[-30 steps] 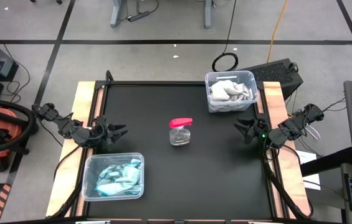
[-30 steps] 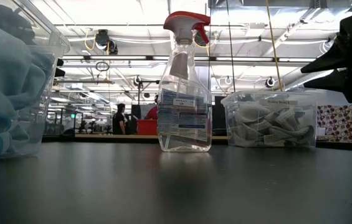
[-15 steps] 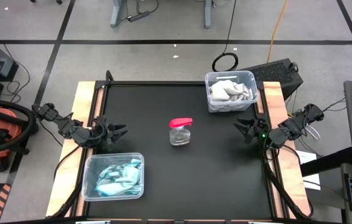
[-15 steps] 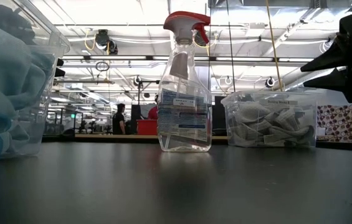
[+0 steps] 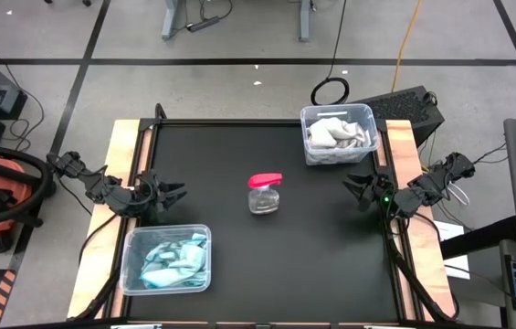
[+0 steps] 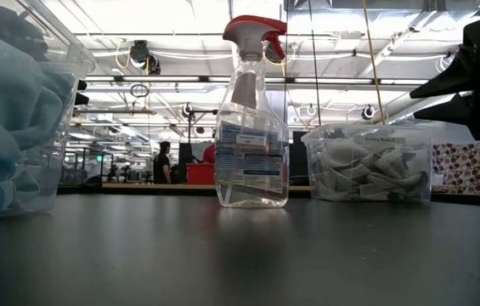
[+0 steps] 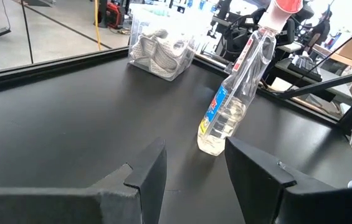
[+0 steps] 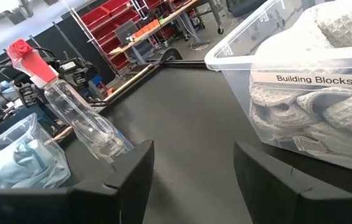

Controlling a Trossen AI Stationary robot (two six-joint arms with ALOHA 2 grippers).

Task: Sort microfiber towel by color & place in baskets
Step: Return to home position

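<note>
Sorting looks finished to us, and the step in hand is the retreat to the rest pose. The left fingers (image 5: 174, 192) hang over the left edge of the desk (image 5: 267, 265), just beyond the near basket (image 5: 166, 228). The right fingers (image 5: 356, 187) hang over the right edge, a little short of the far basket (image 5: 338, 109). In each wrist view we see the two dark fingers spread wide with only bare desk between them, so neither arm carries anything. The blue towels (image 5: 172, 260) lie crumpled inside the near basket at the front left corner. The grey towels (image 5: 334, 135) are heaped in the far basket at the back right corner, which bears a label reading "Building Blocks 6" on its wall in the right wrist view. We find no loose towel anywhere on the desk in the high view. The only other thing there is the spray bottle (image 5: 265, 196) with its red trigger head, upright near the middle and well apart from both baskets and both arms. We judge that little is left: the arms need only settle at their parked positions, drawn back to their own sides. Any further move should keep wide of the bottle, which is tall and light and would tip at a slight knock.
</note>
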